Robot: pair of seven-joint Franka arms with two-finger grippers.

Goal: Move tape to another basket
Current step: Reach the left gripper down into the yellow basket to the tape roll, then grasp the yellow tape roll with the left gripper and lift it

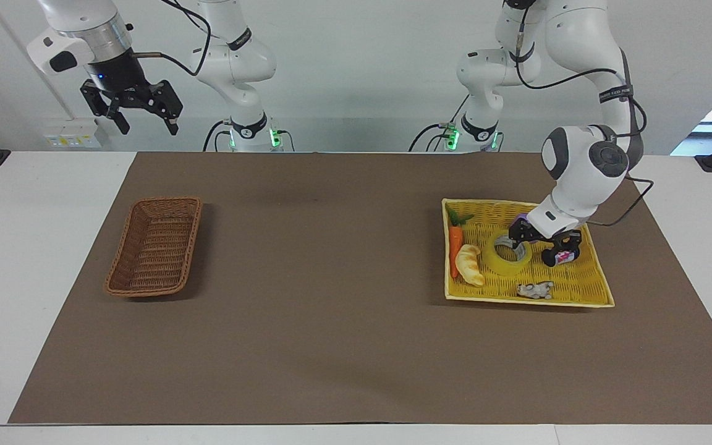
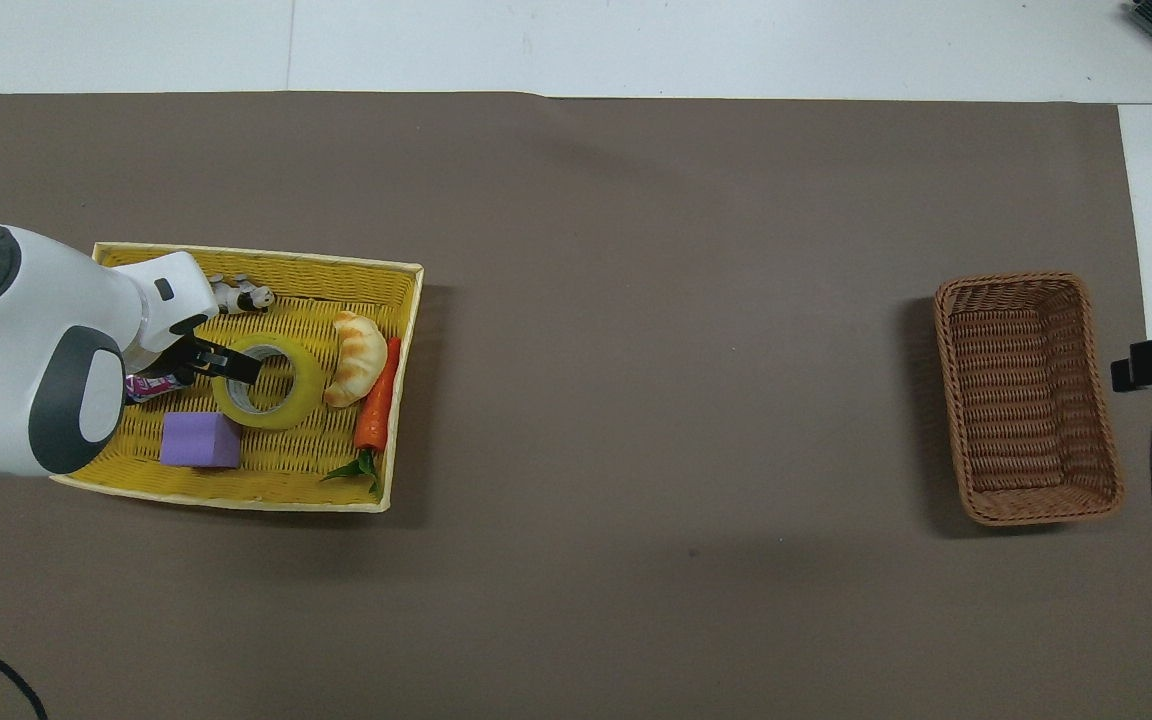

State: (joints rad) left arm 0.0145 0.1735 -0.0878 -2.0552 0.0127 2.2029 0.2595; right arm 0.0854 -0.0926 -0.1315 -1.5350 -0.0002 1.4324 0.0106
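The yellow tape roll [image 1: 507, 254] lies flat in the yellow basket [image 1: 529, 302]; it also shows in the overhead view [image 2: 271, 385]. My left gripper [image 1: 542, 238] is open and low in that basket, at the tape's edge toward the left arm's end. One finger [image 2: 236, 363] is over the ring's hole; the other is by the small bottle [image 1: 563, 254]. I cannot tell whether it touches the tape. The dark brown wicker basket [image 1: 155, 247] [image 2: 1026, 400] stands empty toward the right arm's end. My right gripper [image 1: 146, 125] waits open, high above the table's edge there.
The yellow basket [image 2: 236, 500] also holds a purple cube [image 2: 199, 440], a carrot [image 1: 455, 244] [image 2: 376, 410], a croissant [image 1: 470, 266] [image 2: 356, 345], a toy cow [image 1: 535, 289] [image 2: 241, 295] and the bottle [image 2: 151, 385]. A brown mat [image 1: 331, 278] covers the table between the baskets.
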